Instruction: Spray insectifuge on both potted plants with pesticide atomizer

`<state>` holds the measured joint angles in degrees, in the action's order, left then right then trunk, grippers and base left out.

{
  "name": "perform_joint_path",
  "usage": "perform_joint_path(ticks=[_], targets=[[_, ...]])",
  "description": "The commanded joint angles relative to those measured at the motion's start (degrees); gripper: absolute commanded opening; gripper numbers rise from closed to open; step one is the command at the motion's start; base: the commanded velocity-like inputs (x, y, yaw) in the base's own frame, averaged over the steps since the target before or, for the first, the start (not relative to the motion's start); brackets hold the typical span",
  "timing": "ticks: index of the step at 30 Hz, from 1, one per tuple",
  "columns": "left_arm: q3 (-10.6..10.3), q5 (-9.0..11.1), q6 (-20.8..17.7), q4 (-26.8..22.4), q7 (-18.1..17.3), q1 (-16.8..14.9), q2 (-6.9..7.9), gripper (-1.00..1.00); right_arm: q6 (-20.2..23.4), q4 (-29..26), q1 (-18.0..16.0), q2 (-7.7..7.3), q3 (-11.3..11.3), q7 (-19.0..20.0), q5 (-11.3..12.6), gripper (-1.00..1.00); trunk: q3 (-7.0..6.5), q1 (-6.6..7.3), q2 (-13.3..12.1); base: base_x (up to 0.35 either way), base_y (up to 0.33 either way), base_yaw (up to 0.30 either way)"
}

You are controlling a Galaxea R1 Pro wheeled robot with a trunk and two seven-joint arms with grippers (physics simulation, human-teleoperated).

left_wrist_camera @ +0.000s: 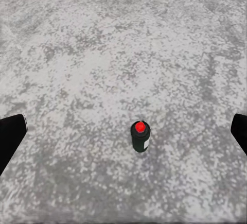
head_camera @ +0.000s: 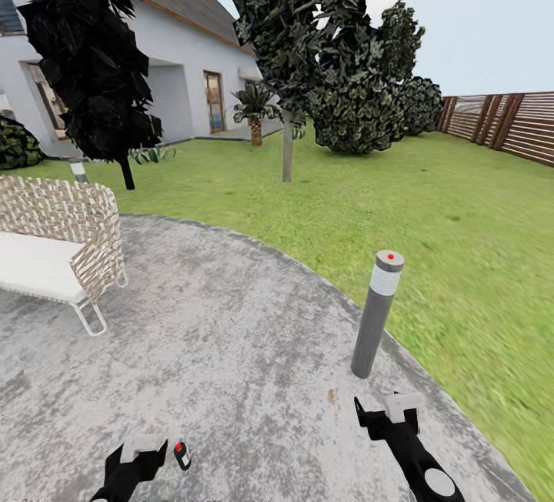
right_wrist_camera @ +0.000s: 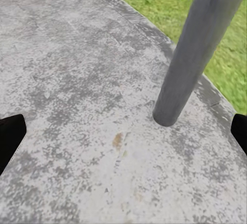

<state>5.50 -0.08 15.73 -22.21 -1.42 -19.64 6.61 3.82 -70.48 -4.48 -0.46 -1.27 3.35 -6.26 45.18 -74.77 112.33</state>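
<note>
Head view: pesticide atomizer [head_camera: 182, 456] upright on stone patio [head_camera: 231, 348], at 3 o'clock just beside my left gripper [head_camera: 142, 452], jaws wide, empty. Right gripper [head_camera: 388, 413] wide, near bollard [head_camera: 375, 313].

One pesticide atomizer [head_camera: 182, 456] is counted on the stone patio [head_camera: 231, 332], near the left claw [head_camera: 142, 452]; two claws are seen, with the right claw [head_camera: 385, 409] near one grey bollard [head_camera: 375, 313]. One woven chair [head_camera: 58, 244] is counted at left, one palm [head_camera: 255, 109] and one house [head_camera: 177, 63] far off.
</note>
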Motion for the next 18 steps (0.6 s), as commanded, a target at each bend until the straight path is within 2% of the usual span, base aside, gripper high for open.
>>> perform_joint_path(ticks=[1,12,18], targets=[[0.2,0.0,0.2,0.1,-0.6,0.0,-0.02,1.00,0.3,-0.1,0.0,0.02,-0.1,0.3,-0.6,1.00,0.11,0.01,0.0,0.000,0.000,0.215],[0.3,-0.1,-0.1,0.1,-2.4,0.0,-0.01,1.00,0.3,-0.1,0.0,0.06,-0.1,0.3,-0.6,1.00,0.74,0.01,0.0,0.000,0.000,0.215],[0.3,-0.2,-0.1,0.1,-2.3,-0.1,-0.02,1.00,0.3,-0.3,0.0,0.02,-0.4,0.4,-0.7,1.00,1.94,-1.31,2.4,0.000,0.000,0.061]])
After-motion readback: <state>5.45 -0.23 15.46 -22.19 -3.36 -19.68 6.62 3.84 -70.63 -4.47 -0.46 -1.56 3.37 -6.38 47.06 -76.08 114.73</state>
